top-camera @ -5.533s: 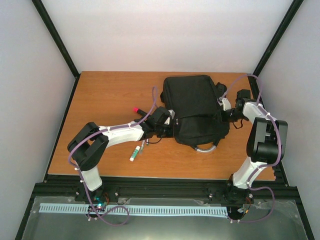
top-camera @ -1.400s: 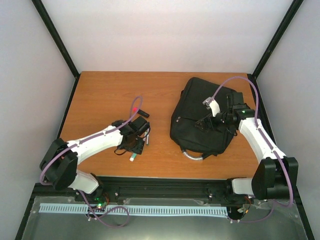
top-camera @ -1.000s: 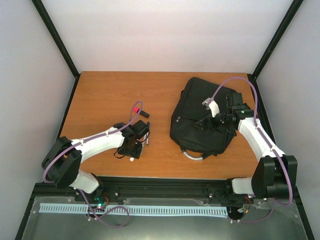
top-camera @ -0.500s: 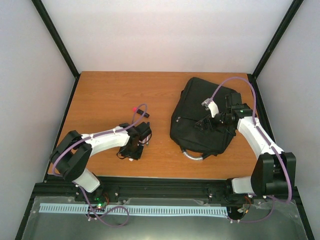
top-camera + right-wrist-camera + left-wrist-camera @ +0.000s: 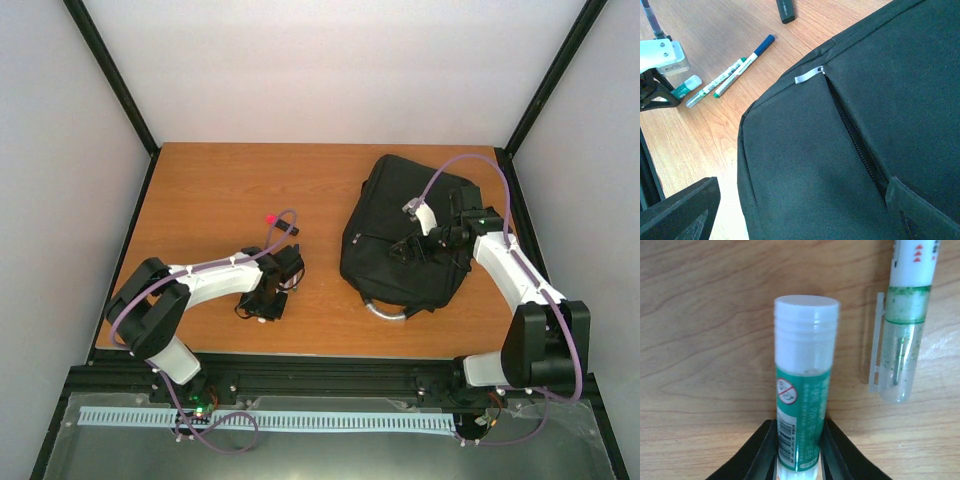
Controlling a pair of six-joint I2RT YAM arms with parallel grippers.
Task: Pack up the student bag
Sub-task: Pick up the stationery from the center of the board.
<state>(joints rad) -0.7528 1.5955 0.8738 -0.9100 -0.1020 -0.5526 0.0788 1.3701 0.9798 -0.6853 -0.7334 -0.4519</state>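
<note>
**Student bag (image 5: 405, 230) waits with its pocket open as the left tool takes the glue stick**

The student bag lies flat and a little turned on the worktop (image 5: 220, 190), with its grey handle toward the arm bases. It has not moved during the last second. The right tool (image 5: 410, 248) hovers just over the front of the bag with its fingers wide apart and holds nothing. Under it, the zip of the front pocket stands partly open.

The change is to the left of the bag, well apart from it. The left tool (image 5: 799, 452) has come down on the glue stick (image 5: 805, 390), and its fingers, wider a second ago, have closed in. Now they press on both sides of the lower end of the stick, so I judge it as gripped. The stick lies on the wood and is not yet lifted. A green pen (image 5: 905, 325) lies just beside the stick, on the side nearer to the bag, and is not touched.

For the task this means that packing is at its beginning: the first item seems secured and must next travel to the pocket opening.
</note>
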